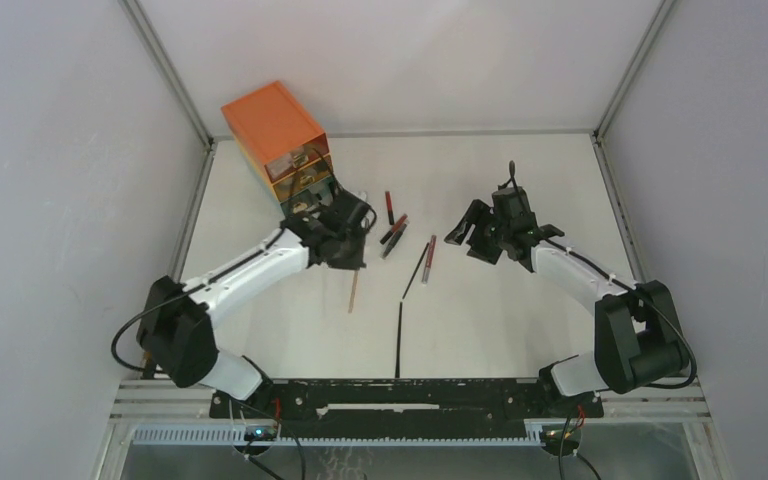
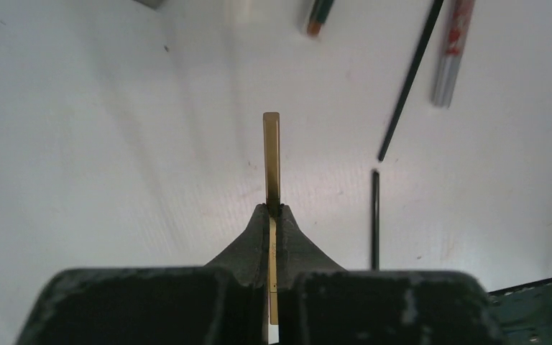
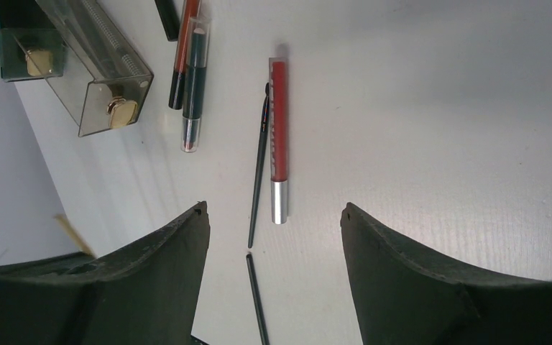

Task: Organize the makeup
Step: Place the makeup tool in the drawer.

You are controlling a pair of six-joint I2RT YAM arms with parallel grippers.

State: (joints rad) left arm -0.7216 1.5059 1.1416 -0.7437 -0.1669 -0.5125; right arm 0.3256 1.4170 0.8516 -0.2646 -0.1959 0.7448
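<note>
My left gripper is shut on a thin wooden pencil, which sticks out past the fingertips over the white table. In the top view that pencil slants down from the left gripper to the table. My right gripper is open above the table with nothing between its fingers; the top view shows it right of the loose makeup. Below it lie a red pencil with a silver cap, a thin black brush and a black stick.
The orange three-drawer box stands at the back left, with a clear drawer pulled out. More pencils lie just right of it. The black stick points toward the front rail.
</note>
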